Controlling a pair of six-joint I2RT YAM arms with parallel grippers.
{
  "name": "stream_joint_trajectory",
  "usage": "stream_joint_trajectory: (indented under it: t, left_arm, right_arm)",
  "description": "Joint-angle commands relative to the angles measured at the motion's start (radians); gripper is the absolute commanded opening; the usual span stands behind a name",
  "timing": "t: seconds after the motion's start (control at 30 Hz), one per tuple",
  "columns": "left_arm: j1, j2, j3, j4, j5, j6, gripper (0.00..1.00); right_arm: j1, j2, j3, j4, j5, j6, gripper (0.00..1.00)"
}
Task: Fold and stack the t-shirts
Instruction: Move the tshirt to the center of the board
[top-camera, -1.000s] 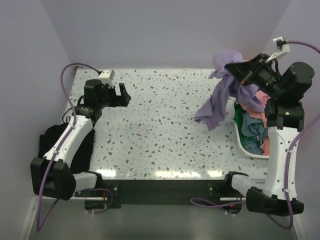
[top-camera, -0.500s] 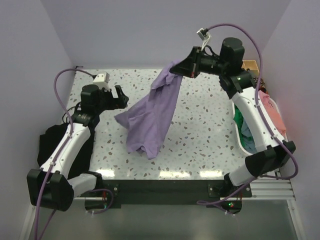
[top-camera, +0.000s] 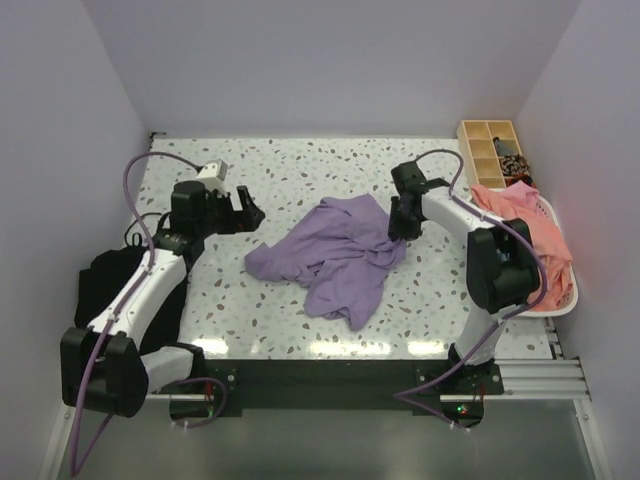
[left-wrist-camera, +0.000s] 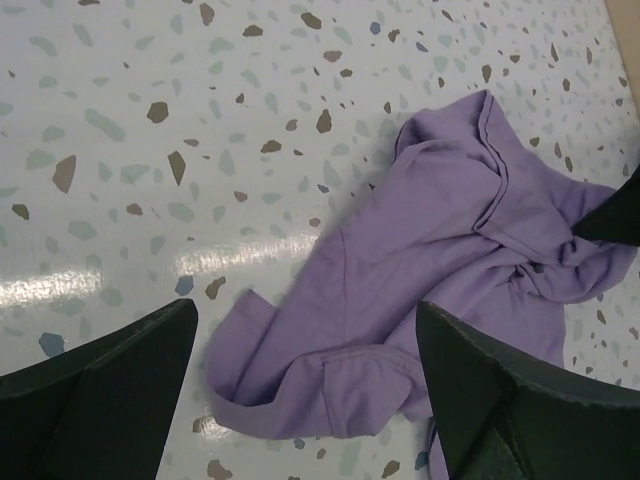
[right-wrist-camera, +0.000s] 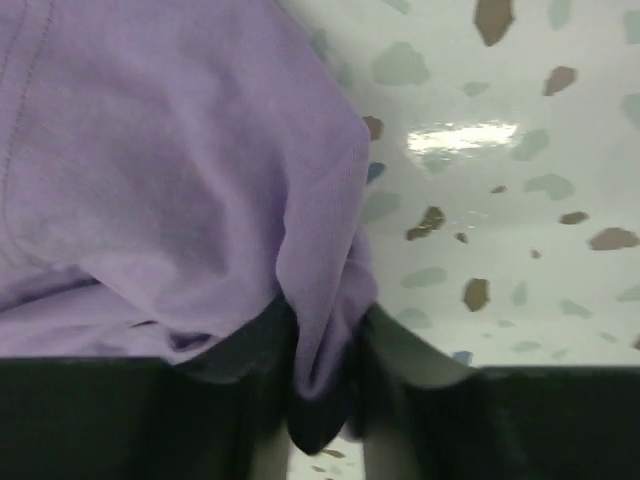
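- Top external view: the purple t-shirt (top-camera: 335, 255) lies crumpled on the counter (top-camera: 300, 170), spread from the right fingers (top-camera: 400, 228) towards the left fingers (top-camera: 250, 207). It is bunched and creased, and not yet laid flat.
- Right fingers: low at the counter, closed narrowly on a fold at the shirt's edge. The right wrist view shows that fold running down between them. Whether the pinch is firm or slack cannot be told.
- Left fingers: released, spread wide and holding nothing. They hover above the counter, with the shirt's nearest hemmed edge just ahead of them and below.
- Other stock: a pink t-shirt (top-camera: 530, 235) sits in a white basket (top-camera: 560, 300) outboard of the right fingers, well apart from the left ones. No folded stack is visible.
- Step in hand, as judged: spreading the purple shirt flat before the first fold.
- Recommended method:
  - Bring the left fingers down onto the hemmed edge nearest them, taking one layer only.
  - Draw both sets of fingers apart slowly, low over the counter, until the creases run out.
  - Find the collar and hem before folding. Neither can be read with confidence in the present heap.
- Risk, as judged: lifting high or pulling fast would drag the cloth back into a bundle. A pinch through two layers would trap a sleeve underneath.
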Motion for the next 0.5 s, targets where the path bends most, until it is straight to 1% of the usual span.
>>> stream_joint_trajectory:
  t: [0.0, 0.03, 0.07, 0.13, 0.2, 0.33, 0.4, 0.47]
  left_arm:
    - [-0.020, 0.051, -0.022, 0.042, 0.100, -0.010, 0.94]
    - [-0.026, 0.059, -0.023, 0.034, 0.096, -0.008, 0.94]
    - [-0.034, 0.065, -0.028, 0.022, 0.087, -0.007, 0.94]
    - [-0.049, 0.074, -0.047, 0.020, 0.061, -0.011, 0.94]
    - [-0.060, 0.094, -0.058, 0.022, 0.050, -0.025, 0.94]
    - [-0.082, 0.139, -0.083, 0.087, 0.014, -0.065, 0.94]
    - [-0.097, 0.186, -0.081, 0.141, 0.002, -0.082, 0.94]
    - [-0.103, 0.241, -0.071, 0.230, -0.007, -0.090, 0.94]
  right_arm:
    - [0.007, -0.113, 0.011, 0.010, 0.192, -0.008, 0.62]
    - [0.008, -0.136, 0.001, 0.019, 0.157, -0.031, 0.64]
    - [0.013, -0.185, -0.013, 0.051, 0.116, -0.042, 0.65]
    - [0.028, -0.227, -0.048, 0.062, 0.013, -0.058, 0.66]
    - [0.076, -0.267, -0.059, 0.055, -0.031, -0.071, 0.68]
    - [0.165, -0.259, -0.053, 0.024, -0.067, -0.053, 0.68]
    - [0.205, -0.243, -0.059, 0.047, -0.067, -0.039, 0.68]
    - [0.243, -0.203, -0.046, 0.047, -0.067, -0.015, 0.68]
